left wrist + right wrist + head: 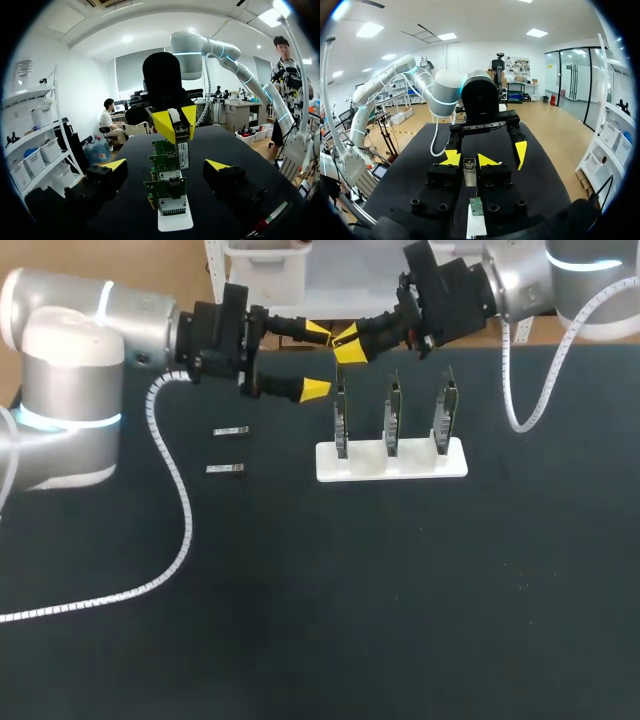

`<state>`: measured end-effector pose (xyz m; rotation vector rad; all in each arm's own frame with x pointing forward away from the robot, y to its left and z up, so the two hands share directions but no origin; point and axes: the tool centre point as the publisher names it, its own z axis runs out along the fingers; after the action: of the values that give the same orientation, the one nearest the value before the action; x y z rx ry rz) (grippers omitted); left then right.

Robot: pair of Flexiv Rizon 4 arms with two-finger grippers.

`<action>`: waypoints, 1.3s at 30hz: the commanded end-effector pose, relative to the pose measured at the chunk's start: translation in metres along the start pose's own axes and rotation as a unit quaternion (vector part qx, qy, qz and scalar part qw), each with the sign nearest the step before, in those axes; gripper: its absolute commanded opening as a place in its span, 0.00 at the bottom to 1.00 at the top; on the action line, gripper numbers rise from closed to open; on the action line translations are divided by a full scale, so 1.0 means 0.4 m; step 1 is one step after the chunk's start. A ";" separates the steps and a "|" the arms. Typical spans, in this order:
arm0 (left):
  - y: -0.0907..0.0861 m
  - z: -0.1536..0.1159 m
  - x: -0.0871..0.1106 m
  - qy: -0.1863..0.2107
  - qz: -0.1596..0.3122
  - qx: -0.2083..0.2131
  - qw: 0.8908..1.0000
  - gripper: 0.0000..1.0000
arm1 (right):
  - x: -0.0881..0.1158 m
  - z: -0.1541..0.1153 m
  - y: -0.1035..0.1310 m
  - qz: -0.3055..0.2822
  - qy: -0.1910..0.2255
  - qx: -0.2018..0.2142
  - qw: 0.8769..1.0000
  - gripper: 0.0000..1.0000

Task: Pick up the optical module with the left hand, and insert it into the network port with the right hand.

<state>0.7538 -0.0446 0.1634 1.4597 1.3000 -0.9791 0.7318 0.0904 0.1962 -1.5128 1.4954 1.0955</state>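
Right gripper (177,122) around vertical optical module (183,152)

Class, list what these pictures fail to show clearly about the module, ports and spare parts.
Head view: the optical module in the right tool is lost among the yellow tips.
Head view: ports on the three boards are too small, seen edge-on.
Right wrist view: the boards lie mostly under the tool's own body.
Left wrist view: the front board covers most of those behind.
Head view: two spare modules, too small for detail.
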 end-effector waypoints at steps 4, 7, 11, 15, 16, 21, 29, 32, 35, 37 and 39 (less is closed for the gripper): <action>-0.008 -0.060 0.001 0.040 -0.018 0.006 0.999 1.00 | 0.000 -0.001 0.004 0.000 0.000 0.002 1.000 0.00; -0.012 -0.077 0.004 0.040 -0.021 0.002 0.999 1.00 | 0.000 -0.001 0.004 0.000 0.000 0.002 1.000 0.00; -0.013 -0.089 0.010 0.029 -0.022 -0.004 0.999 1.00 | 0.000 -0.001 0.004 0.000 0.000 0.002 1.000 0.00; -0.011 -0.087 0.011 0.029 -0.021 -0.001 0.999 1.00 | 0.000 -0.001 0.004 0.000 0.000 0.002 1.000 0.00; -0.010 -0.086 0.011 0.031 -0.022 0.001 0.999 1.00 | 0.000 -0.001 0.004 0.000 0.000 0.002 1.000 0.00; -0.009 -0.067 0.003 0.004 -0.016 0.004 1.000 1.00 | 0.000 -0.001 0.004 0.000 0.000 0.002 1.000 0.00; -0.009 -0.067 0.003 0.004 -0.016 0.004 1.000 1.00 | 0.000 -0.001 0.004 0.000 0.000 0.002 1.000 0.00; -0.009 -0.067 0.003 0.004 -0.016 0.004 1.000 1.00 | -0.008 0.001 0.003 -0.006 0.001 -0.006 1.000 0.00; -0.009 -0.067 0.003 0.004 -0.016 0.004 1.000 1.00 | -0.014 0.002 -0.006 -0.014 0.010 -0.014 1.000 0.00; -0.009 -0.067 0.003 0.004 -0.016 0.004 1.000 1.00 | -0.014 0.006 -0.014 -0.017 0.017 -0.023 0.999 0.00; -0.009 -0.067 0.003 0.004 -0.016 0.004 1.000 1.00 | -0.012 0.010 -0.020 -0.020 0.025 -0.027 0.999 0.00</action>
<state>0.7505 -0.0186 0.1689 1.4552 1.3287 -1.0040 0.7292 0.0907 0.1975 -1.5897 1.4709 1.0768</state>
